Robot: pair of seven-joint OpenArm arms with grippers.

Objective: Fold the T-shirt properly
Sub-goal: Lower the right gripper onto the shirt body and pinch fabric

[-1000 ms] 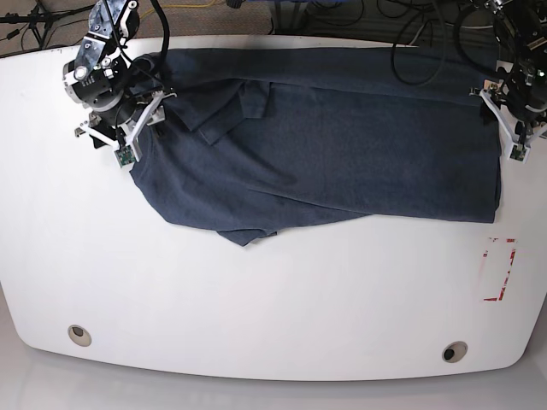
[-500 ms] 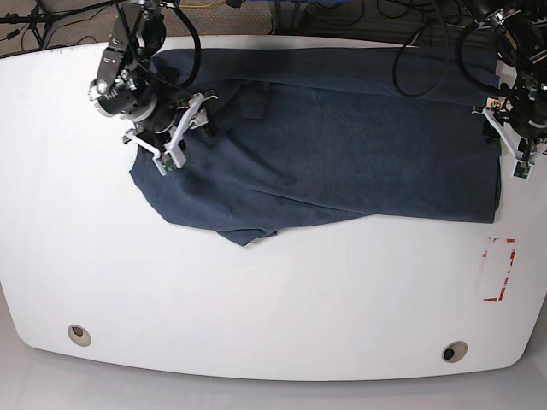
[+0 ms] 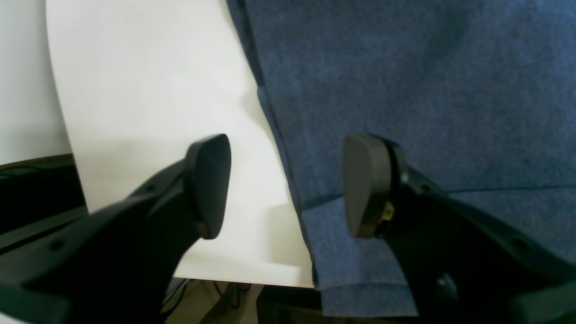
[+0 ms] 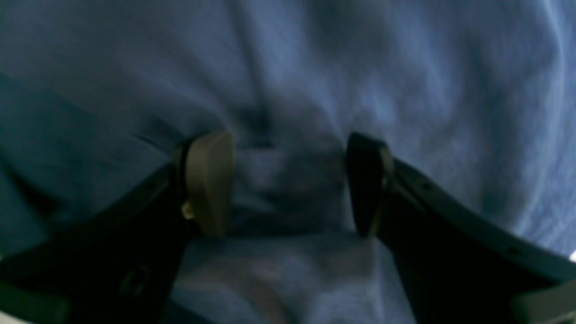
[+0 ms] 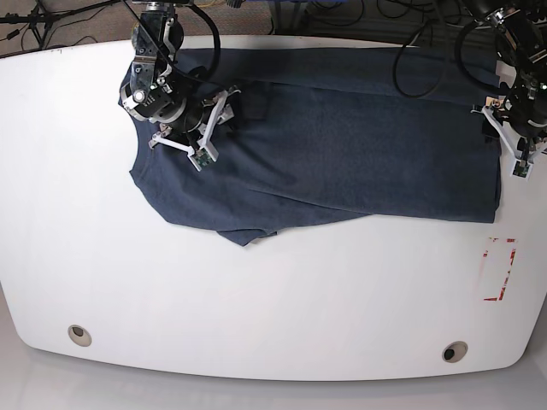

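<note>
T-shirt point(image 5: 342, 145) spread across table point(image 5: 256, 299) from 9 to 3 o'clock, far half. Right gripper point(image 4: 288, 184) over its 10 o'clock end, jaws apart, gripping nothing. Left gripper point(image 3: 285, 184) straddles 3 o'clock edge, jaws apart, empty.

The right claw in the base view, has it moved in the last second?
Yes. The right claw has slid from the T-shirt's left edge inward over the cloth, toward the table's middle.
</note>
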